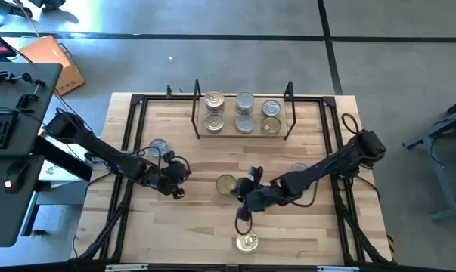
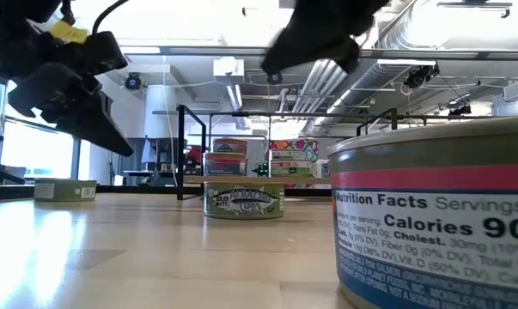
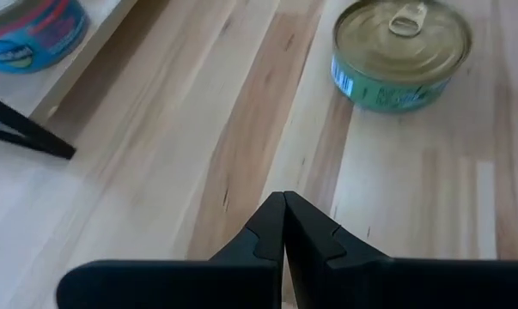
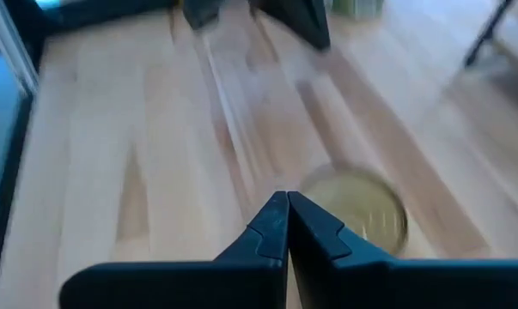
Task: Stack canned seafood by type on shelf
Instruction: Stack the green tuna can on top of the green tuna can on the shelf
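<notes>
A light-wood bench (image 1: 190, 227) framed by black tubing is seen from above, on a grey floor. At its far edge the shelf (image 1: 243, 134) is set, and six tins are lined on it in three columns of two. Four more tins are spread on the bench: a silver-lidded tin (image 1: 159, 146) near the left arm, a gold-lidded tin (image 1: 226, 183) at the middle, another tin (image 1: 299, 169) partly hidden behind the right arm, and a tin at the near edge (image 1: 247, 242). The left gripper (image 1: 178, 188) is held above the bench left of the middle tin, its fingers (image 3: 271, 225) pressed together on nothing. The right gripper (image 1: 243, 210) is held above the bench between the middle and near tins, its fingers (image 4: 276, 221) likewise pressed together, empty.
</notes>
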`<control>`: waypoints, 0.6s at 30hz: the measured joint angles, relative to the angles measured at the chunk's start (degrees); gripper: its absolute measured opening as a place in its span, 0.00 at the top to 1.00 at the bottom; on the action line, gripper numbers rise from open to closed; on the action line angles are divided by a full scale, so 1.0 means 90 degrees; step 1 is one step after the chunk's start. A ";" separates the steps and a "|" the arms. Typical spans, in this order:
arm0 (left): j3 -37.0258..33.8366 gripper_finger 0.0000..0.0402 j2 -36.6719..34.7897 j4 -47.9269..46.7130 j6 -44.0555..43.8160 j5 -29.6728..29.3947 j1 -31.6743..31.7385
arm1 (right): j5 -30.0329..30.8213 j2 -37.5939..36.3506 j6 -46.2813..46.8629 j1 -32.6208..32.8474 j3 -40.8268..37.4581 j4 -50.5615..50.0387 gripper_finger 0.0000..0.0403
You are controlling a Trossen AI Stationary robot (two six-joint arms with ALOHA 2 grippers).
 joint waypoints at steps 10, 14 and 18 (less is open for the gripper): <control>-0.0010 1.00 0.0217 0.0297 0.0208 0.0119 0.0005 | -0.0020 -0.0150 0.2206 0.0567 -0.0008 -0.2588 0.69; -0.0005 1.00 0.0274 0.0478 0.0307 0.0131 0.0005 | 0.0042 -0.0257 0.3087 0.0716 -0.0005 -0.4075 0.47; -0.0005 1.00 0.0272 0.0496 0.0334 0.0136 0.0005 | 0.0242 -0.0292 0.3665 0.0843 -0.0019 -0.5203 0.30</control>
